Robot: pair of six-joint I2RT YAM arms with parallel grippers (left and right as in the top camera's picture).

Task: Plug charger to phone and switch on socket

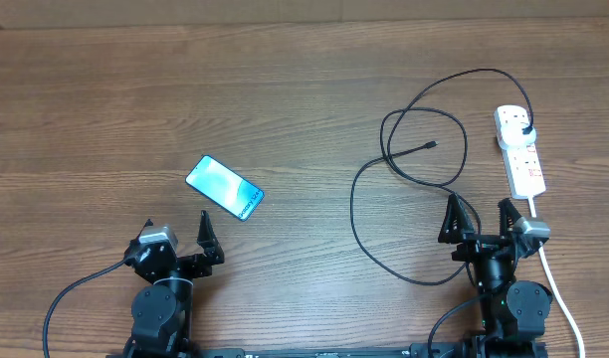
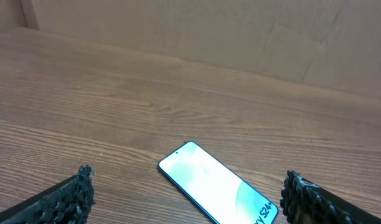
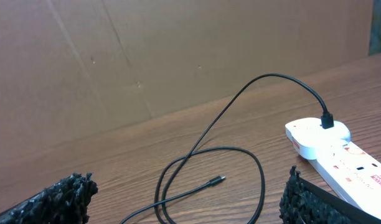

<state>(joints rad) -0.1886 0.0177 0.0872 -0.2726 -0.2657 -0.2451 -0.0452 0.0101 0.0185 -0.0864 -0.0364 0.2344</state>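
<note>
The charger (image 1: 351,204): where is it in the overhead view?

At 3 o'clock on the table (image 1: 285,80), in loose loops. Its plug (image 1: 524,129) sits in the 12 o'clock end of the socket (image 1: 520,149). Its connector tip (image 1: 431,146) lies bare on the wood at 9 o'clock from the socket.

And the phone (image 1: 224,187)?

At 9 o'clock from the table's centre, flat, screen lit, well apart from the cable.

The grippers?

The left gripper (image 1: 175,221) is at 7 o'clock, jaws wide, with the phone at 1 o'clock from it. The right gripper (image 1: 478,204) is at 5 o'clock, also spread wide. The socket is at 1 o'clock from it, and the white cord (image 1: 558,288) runs past it at 3 o'clock.

What about the left wrist view?

The phone lies at 6 o'clock, slanted, with small text at its 4 o'clock end. The fingers (image 2: 72,199) sit in the 7 and 5 o'clock corners, far apart and clear of the phone.

And the right wrist view?

The socket is at 4 o'clock, with red markings on it; I cannot tell how its switches are set. The cable arcs from the plug towards 12 o'clock, then drops into a loop at 6 o'clock. The connector tip lies inside that loop. Both fingers are wide apart in the lower corners, touching neither cable nor socket.
</note>
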